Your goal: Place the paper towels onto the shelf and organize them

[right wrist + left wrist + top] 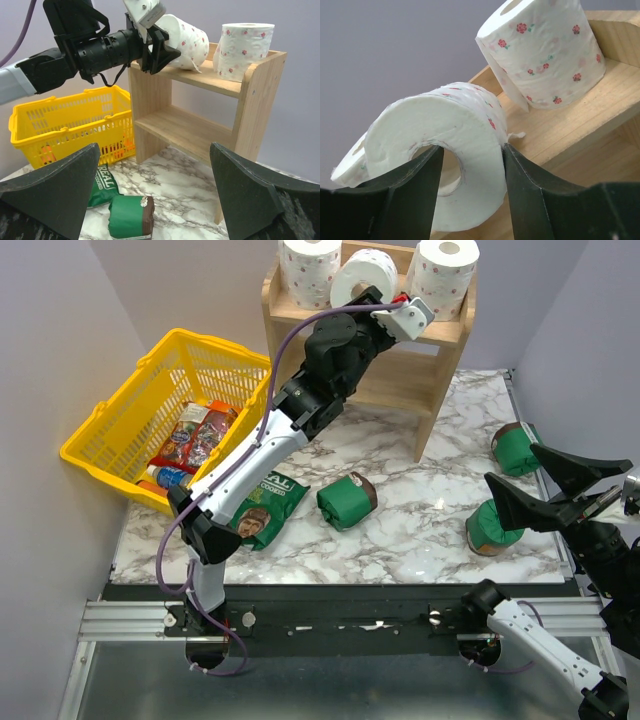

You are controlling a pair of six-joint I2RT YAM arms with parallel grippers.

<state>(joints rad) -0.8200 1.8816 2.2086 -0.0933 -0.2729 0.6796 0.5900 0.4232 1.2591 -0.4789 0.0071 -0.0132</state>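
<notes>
Middle roll (465,125) lies tilted on its side on the shelf (580,120) top tier, its wall between left pincer's opening fingers. Upright rolls (310,265) (442,275) stand either side of pincer. Placing step; next probably stand it up. Right pincer (155,150) wide, empty.

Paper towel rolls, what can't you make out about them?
Left paper towel roll: top cut by the top external edge; hidden behind the left arm in right wrist.
Middle roll: underside hidden by the left gripper in left wrist.
Right roll: top cut off in left wrist.
</notes>
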